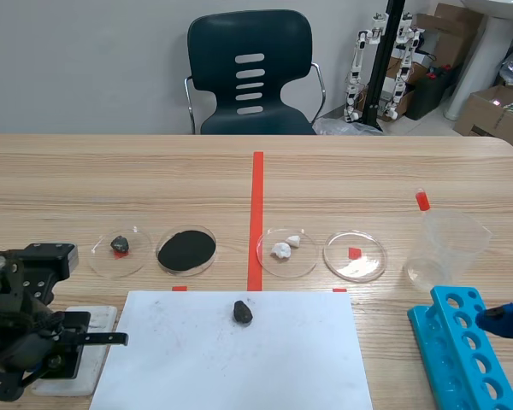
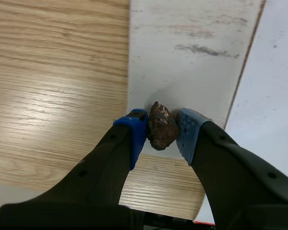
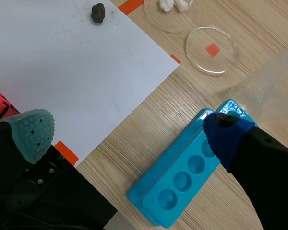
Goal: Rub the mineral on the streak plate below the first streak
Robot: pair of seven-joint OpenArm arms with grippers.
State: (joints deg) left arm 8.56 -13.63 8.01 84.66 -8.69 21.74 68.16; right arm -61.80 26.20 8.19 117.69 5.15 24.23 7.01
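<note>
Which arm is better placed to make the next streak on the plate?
Left: the left claw is shut on the brown mineral over the white streak plate, below the grey streak. The right claw is open above the blue test tube rack.

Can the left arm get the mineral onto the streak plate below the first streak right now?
Probably yes. The left pincer is shut on the mineral right at the streak plate, with bare plate between it and the first streak, and nothing in the way.
</note>
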